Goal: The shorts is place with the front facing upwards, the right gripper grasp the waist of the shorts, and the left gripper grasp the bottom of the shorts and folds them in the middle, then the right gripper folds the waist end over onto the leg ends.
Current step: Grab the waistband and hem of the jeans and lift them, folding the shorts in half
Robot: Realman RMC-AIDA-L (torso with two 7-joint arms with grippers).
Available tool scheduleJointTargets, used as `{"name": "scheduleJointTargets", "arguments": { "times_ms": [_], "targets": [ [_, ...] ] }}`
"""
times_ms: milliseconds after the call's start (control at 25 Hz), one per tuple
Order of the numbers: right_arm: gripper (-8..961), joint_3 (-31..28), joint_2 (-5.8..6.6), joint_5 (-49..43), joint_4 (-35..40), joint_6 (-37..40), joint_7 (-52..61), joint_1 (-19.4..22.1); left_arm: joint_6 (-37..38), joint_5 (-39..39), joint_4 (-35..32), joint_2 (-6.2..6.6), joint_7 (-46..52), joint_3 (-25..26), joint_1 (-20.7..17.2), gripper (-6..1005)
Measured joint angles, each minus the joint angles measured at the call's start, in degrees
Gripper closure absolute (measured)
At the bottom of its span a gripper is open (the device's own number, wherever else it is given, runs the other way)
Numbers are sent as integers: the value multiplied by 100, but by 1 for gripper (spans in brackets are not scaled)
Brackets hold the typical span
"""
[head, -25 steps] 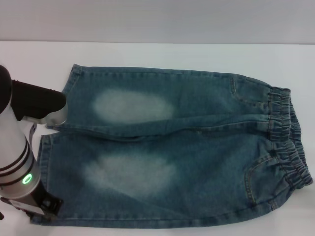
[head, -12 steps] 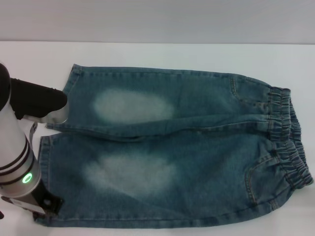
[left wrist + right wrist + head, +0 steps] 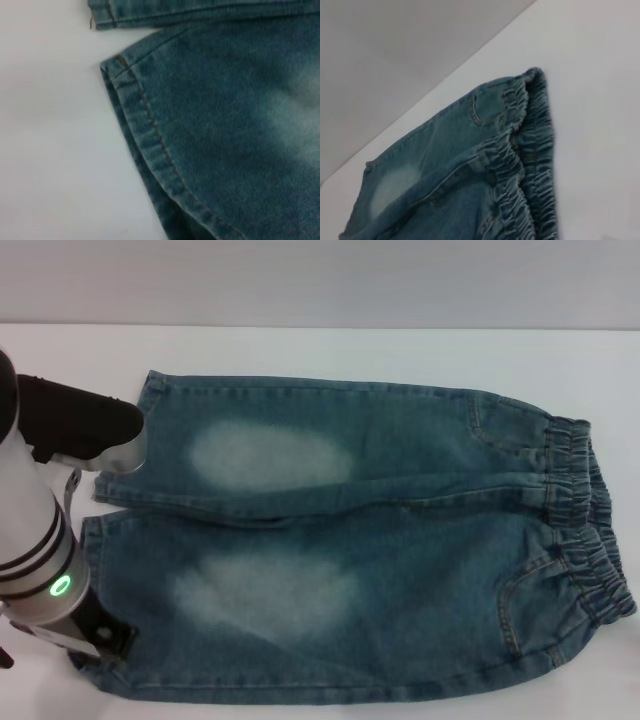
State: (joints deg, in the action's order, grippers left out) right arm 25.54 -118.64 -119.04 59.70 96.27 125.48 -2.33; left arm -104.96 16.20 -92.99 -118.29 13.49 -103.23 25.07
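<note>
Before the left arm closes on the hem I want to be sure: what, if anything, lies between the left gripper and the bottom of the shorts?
Nothing visible does. The left gripper is at the bottom of the shorts, by the near leg's corner; only bare white table borders the hem.

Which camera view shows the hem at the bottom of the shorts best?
The left wrist view: the bottom of the shorts fills it, stitched hem plain. The head view shows both leg ends small, partly behind the left gripper. The right wrist view shows mainly the waist.
</note>
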Motion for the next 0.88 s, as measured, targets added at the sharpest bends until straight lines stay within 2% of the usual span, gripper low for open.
{"name": "scheduleJointTargets", "arguments": {
  "times_ms": [880],
  "targets": [
    [394,56,7,-231,-498,-107,-254,-506,-96,-3,-114,3,22,5,106,968]
  ]
}}
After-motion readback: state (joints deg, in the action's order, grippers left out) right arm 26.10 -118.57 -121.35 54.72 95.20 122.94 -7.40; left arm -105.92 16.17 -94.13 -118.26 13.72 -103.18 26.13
